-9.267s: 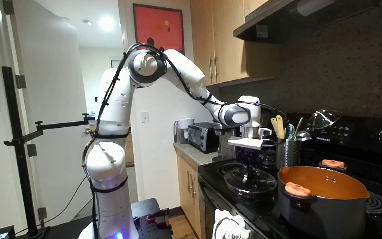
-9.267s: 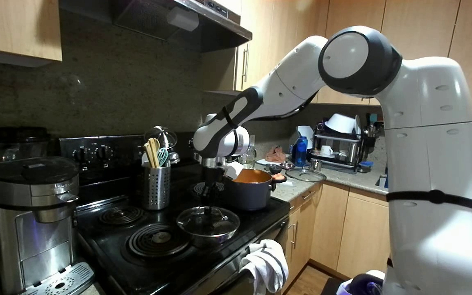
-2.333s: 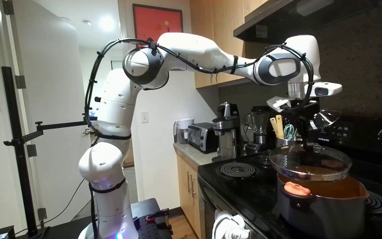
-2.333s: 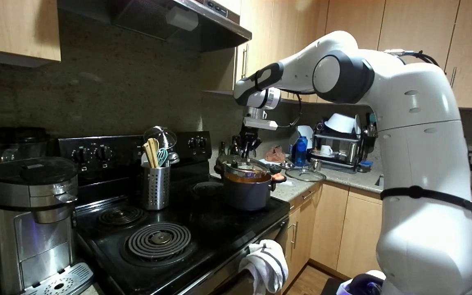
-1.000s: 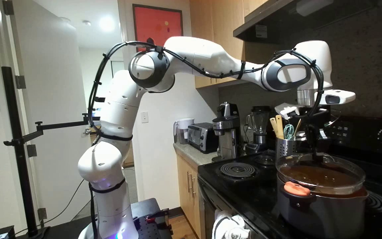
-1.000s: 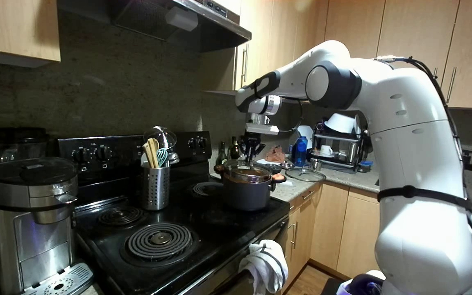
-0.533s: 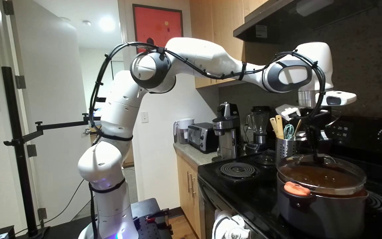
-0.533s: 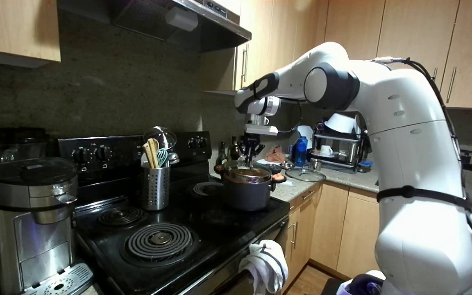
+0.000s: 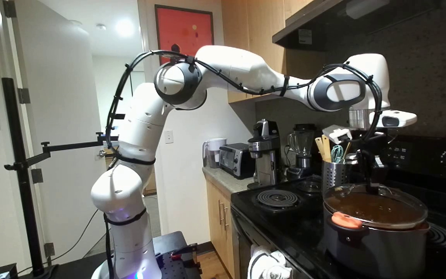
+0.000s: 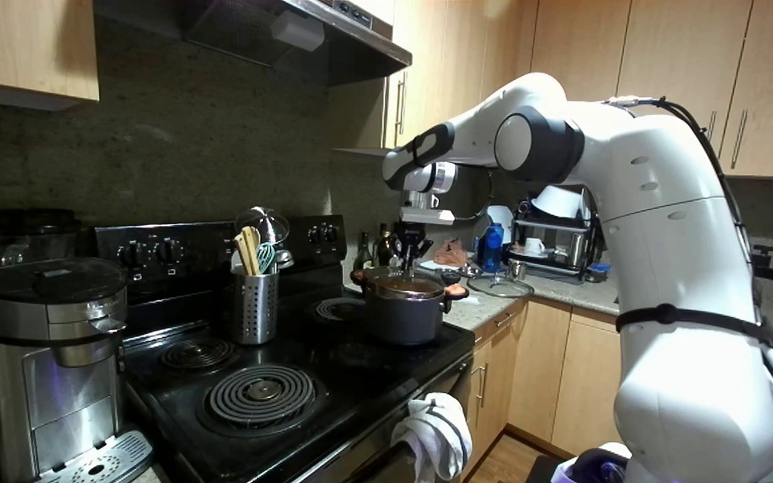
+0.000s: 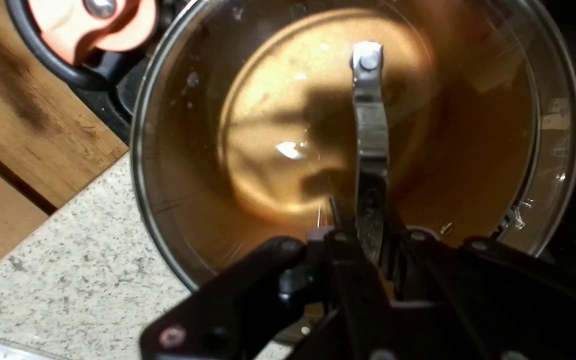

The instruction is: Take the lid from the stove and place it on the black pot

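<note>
The lid [image 9: 385,211], see-through glass with a shiny rim and a metal strap handle, lies over the mouth of the black pot [image 9: 378,252]. Its rim is at the pot's rim or very close; a thin strip of orange shows at the front right. The lid [image 10: 405,286] and pot [image 10: 403,323] also show in the other exterior view. My gripper [image 9: 372,188] points down and is shut on the lid's handle, also seen in that view [image 10: 408,272]. In the wrist view the handle runs between the fingers [image 11: 368,232], above the glass [image 11: 468,150].
A metal utensil holder [image 9: 333,175] stands behind the pot. The pot's orange-topped side handle [image 9: 347,220] sticks out in front. The range hood [image 10: 306,33] overhangs the stove. Another glass lid [image 10: 500,286] and bottles [image 10: 363,253] are on the counter. A towel [image 10: 435,429] hangs at the oven.
My gripper took the lid from the stovetop, carried it over the pot and lowered it. In the last half second the lid and gripper have come down slightly and the lid sits flatter.
</note>
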`<state>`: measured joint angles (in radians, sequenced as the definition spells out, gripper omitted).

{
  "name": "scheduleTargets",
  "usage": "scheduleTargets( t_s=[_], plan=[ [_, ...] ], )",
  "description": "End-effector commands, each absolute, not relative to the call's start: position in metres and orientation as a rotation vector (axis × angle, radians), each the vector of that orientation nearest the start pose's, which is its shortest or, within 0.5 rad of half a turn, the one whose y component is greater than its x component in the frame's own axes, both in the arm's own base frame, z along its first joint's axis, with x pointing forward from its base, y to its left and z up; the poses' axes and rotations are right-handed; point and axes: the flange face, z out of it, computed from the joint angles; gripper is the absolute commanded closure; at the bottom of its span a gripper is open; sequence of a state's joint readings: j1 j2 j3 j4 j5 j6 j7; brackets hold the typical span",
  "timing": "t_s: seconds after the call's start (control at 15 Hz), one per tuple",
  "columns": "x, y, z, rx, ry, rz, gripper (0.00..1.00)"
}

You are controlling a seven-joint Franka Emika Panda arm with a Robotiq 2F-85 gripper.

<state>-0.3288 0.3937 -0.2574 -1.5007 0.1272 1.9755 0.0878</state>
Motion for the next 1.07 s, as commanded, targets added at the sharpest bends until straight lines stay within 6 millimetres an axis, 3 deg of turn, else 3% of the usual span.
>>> scheduleTargets(
  t_s=[0.0,1.0],
  plan=[
    [0.593,-0.346,0.469,-2.958,1.107,-0.133,0.96],
    [0.595,-0.35,0.457,-3.001,1.114,-0.05,0.96]
  ],
)
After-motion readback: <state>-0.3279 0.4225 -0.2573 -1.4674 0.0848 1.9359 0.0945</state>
